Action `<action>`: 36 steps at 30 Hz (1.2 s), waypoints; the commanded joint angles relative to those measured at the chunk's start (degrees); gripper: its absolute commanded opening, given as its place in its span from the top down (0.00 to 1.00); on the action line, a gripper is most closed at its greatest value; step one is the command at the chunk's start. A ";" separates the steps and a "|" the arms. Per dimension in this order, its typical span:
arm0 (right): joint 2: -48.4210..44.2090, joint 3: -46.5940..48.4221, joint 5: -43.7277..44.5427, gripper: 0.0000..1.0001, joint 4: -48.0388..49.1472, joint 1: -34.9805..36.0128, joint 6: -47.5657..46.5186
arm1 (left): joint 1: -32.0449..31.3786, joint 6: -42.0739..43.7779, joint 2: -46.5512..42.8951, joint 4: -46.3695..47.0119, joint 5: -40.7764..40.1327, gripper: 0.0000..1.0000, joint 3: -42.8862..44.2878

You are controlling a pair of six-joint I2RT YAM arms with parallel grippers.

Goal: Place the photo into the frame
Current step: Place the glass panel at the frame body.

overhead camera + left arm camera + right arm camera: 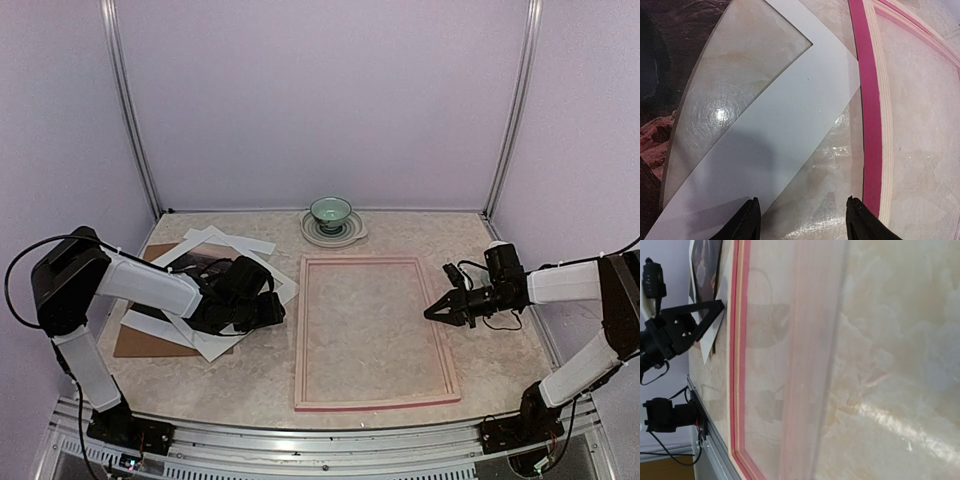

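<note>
Hovering low at the table's (400, 235) left side, your left gripper (802, 220) hangs released, jaws apart and empty, over a corner of the white mat (790, 110); the photo (660, 50) lies in that pile on the brown board (140, 340), left of the frame (300, 330); the frame lies flat mid-table; your right gripper (432, 313) is clenched on nothing beside its right rail.

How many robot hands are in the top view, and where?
2. The left hand, open, hovers over the white mat just left of the frame. The right hand, shut, is by the frame's right rail. Neither is hidden.
</note>
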 commanded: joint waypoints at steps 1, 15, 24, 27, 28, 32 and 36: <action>-0.18 -0.85 -0.85 1.00 2.13 0.12 0.92 | -0.58 -0.37 1.40 -2.42 1.36 0.42 -0.73; 2.01 -0.38 -0.73 0.96 4.46 1.54 2.30 | -0.58 -0.19 1.23 -2.58 1.26 0.42 -0.40; 1.48 1.33 1.60 0.76 -0.24 1.82 0.33 | -0.58 -0.13 1.05 -2.82 1.18 0.42 -0.25; 0.85 2.71 3.30 0.69 -3.08 1.90 -0.92 | -0.58 -0.10 0.90 -2.76 1.10 0.42 -0.31; 0.56 3.11 3.93 0.67 -4.05 1.90 -1.37 | -0.58 -0.13 0.88 -2.80 1.06 0.42 -0.30; 0.17 4.16 6.11 0.61 -6.96 2.03 -2.78 | -0.58 -0.14 0.92 -2.83 1.18 0.42 -0.41; 0.19 5.10 8.01 0.57 -9.03 2.57 -3.87 | -0.58 -0.19 0.88 -2.76 1.18 0.42 -0.43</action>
